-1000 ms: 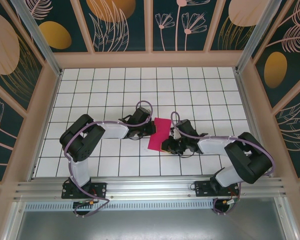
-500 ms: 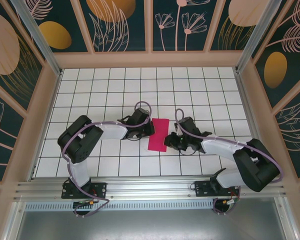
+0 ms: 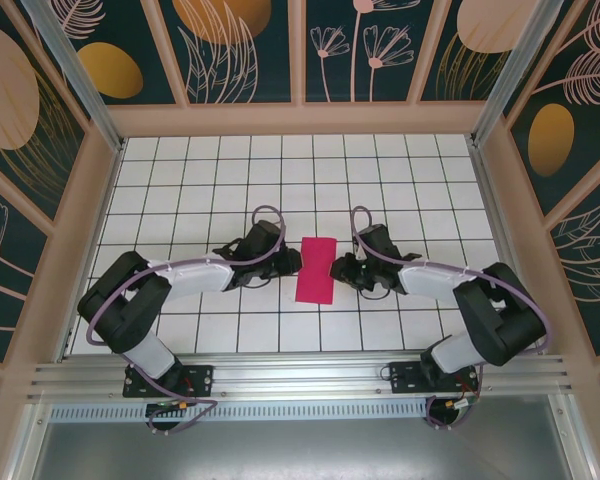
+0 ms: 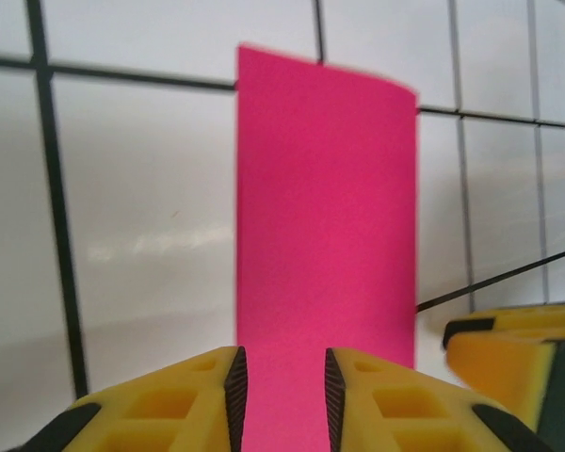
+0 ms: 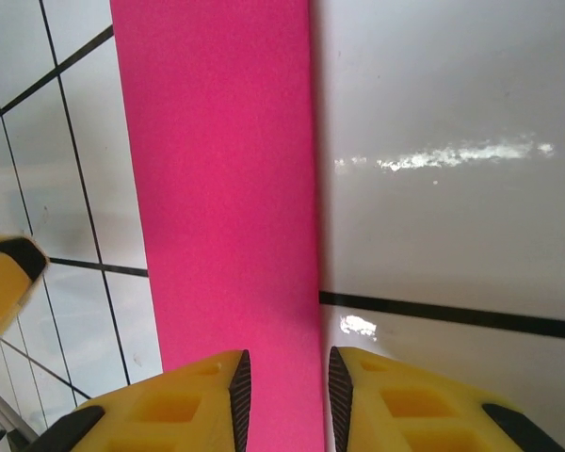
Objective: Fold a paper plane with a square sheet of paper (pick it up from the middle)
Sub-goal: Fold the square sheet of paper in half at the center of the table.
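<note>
Paper (image 3: 316, 272) (folded strip) between left end effector (image 3: 294, 262), right end effector (image 3: 338, 268)

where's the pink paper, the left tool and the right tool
pink paper (image 3: 317, 270), top view, middle of the sheet
left tool (image 4: 281, 377), left wrist view, midway between its yellow fingertips
right tool (image 5: 284, 381), right wrist view, midway between its yellow fingertips

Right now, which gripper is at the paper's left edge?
The left gripper is. It sits at the left edge of the pink paper, while the right gripper faces it from the opposite edge.
</note>
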